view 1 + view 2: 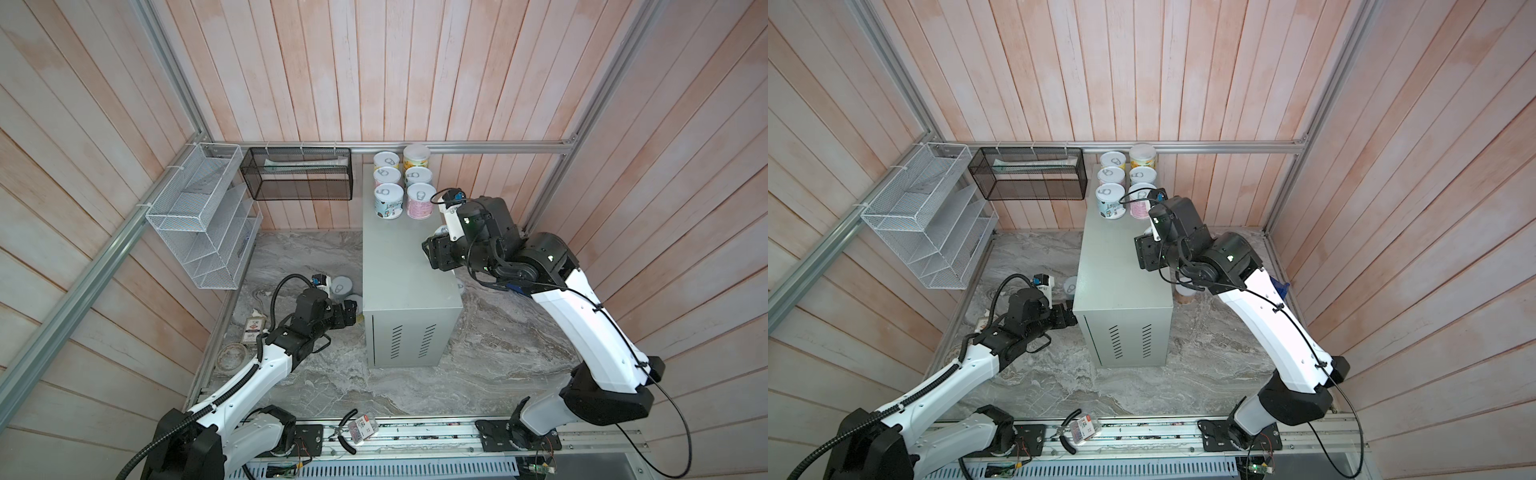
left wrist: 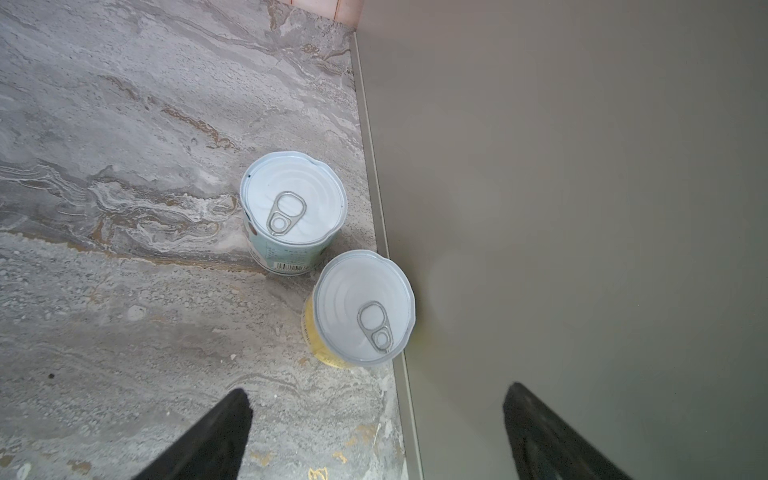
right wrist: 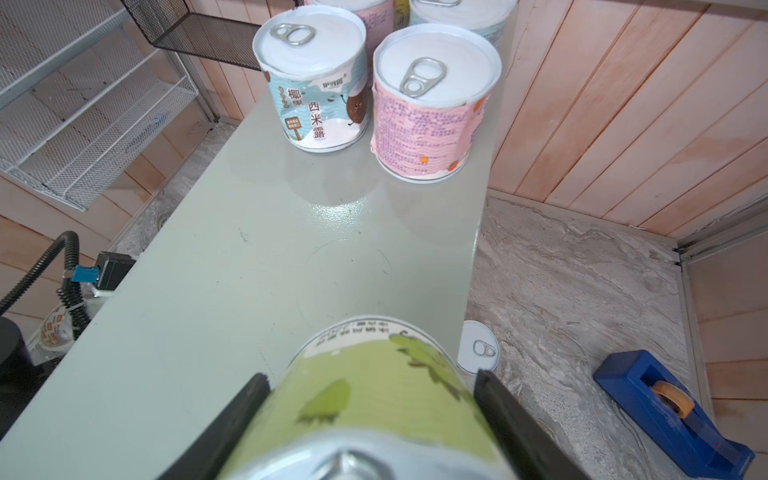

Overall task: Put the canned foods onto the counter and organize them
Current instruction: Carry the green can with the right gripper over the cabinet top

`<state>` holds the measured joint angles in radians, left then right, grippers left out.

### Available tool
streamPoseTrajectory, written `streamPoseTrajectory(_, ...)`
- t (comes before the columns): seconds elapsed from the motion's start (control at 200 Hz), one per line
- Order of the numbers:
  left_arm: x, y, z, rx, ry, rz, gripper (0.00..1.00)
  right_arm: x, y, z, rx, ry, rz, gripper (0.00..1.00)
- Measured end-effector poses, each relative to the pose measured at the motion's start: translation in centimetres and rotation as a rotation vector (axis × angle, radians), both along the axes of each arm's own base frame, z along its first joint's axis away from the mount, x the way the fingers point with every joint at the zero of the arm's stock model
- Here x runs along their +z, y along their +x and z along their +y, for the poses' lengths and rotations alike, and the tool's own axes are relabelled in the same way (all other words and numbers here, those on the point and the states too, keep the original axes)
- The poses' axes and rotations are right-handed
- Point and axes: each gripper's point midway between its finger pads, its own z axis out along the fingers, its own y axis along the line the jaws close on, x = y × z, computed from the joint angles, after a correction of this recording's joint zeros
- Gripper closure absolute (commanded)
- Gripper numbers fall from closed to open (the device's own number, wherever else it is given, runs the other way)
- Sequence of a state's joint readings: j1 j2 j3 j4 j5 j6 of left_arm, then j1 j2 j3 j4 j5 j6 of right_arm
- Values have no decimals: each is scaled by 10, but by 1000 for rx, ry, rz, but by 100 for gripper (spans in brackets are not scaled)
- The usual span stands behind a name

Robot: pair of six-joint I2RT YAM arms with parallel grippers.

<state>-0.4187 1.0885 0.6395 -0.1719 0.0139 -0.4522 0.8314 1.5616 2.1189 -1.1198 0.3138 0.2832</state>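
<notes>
Holding a green-labelled can (image 3: pixel 365 407) on its side, my right gripper (image 3: pixel 370 376) clamped round it, I hover over the counter (image 3: pixel 249 257) near its right edge, six cans (image 1: pixel 420 199) standing two abreast at its far end. My left gripper (image 2: pixel 379 390) gapes empty above a pale-blue can (image 2: pixel 293 208) and a yellow can (image 2: pixel 363 307) on the marble (image 2: pixel 124 166) beside the counter's left wall; a blue tape dispenser (image 3: pixel 665 411) and another can (image 3: pixel 478 347) sit to its right.

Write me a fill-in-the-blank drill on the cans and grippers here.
The right gripper holds a can with a ___ label.
___ cans stand upright on the counter.
The left gripper, jaws ___, hovers above two cans on the marble surface.
Of those two, the ___ one stands nearer the counter.
Missing: green; six; open; yellow.
</notes>
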Motion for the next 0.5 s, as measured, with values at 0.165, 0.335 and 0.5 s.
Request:
streamPoseTrajectory(0.165,-3,0,-2,-7,-1,11,3,-8,4,10,7,-39,30,100)
streamPoseTrajectory(0.335,-3,0,-2,-8,-2,11,3,-18,11,14,-3,-85,56,80)
streamPoseTrajectory(0.5,-3,0,-2,-7,-1,11,3,-20,13,15,-5,-97,57,55)
